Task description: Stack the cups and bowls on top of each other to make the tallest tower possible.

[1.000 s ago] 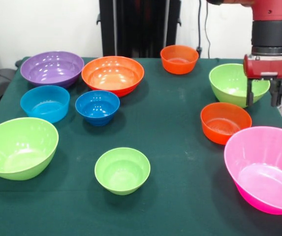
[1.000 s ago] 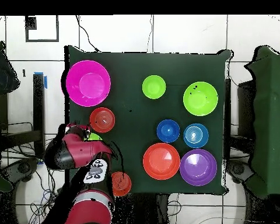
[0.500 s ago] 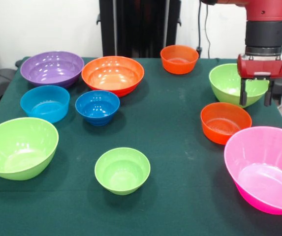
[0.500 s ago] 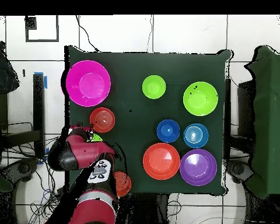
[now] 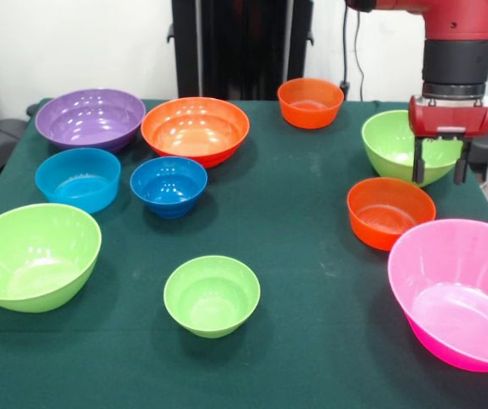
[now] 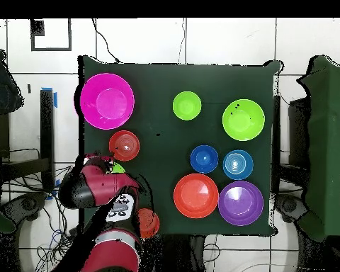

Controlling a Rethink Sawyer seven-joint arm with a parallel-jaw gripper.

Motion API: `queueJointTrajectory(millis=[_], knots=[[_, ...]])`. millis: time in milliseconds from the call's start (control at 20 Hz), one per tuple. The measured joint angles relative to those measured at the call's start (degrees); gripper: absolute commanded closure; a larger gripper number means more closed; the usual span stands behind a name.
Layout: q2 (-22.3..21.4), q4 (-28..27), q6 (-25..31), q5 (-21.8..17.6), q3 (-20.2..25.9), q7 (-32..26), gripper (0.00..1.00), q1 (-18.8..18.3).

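Observation:
My gripper [image 5: 438, 177] hangs open and empty over the near right rim of a lime green bowl [image 5: 397, 141] at the table's right side. In the overhead view the red arm [image 6: 95, 188] covers most of that bowl [image 6: 117, 168]. Just in front of it sit an orange bowl [image 5: 390, 211] and a big pink bowl [image 5: 456, 285]. Every bowl stands alone on the green cloth; no tower is in view. To the left are a purple bowl [image 5: 90, 118], a wide orange bowl [image 5: 195, 128], two blue bowls [image 5: 77, 177] [image 5: 169, 184], a large lime bowl [image 5: 32, 254] and a small lime bowl [image 5: 211, 294].
A small orange bowl [image 5: 310, 102] stands at the far edge, half under the arm in the overhead view [image 6: 151, 224]. The robot's black pedestal [image 5: 239, 47] rises behind the table. Cables hang off the table's right side.
In the front view the gripper has shifted left and a little away from the camera, from beside the lime bowl's right edge to over its rim. The bowls have not moved.

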Motion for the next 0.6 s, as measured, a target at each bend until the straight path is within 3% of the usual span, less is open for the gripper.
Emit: queueJointTrajectory(millis=[600], knots=[[2.74,-0.02,-0.42,-1.52,-0.35,0.0,0.0,-0.44]])
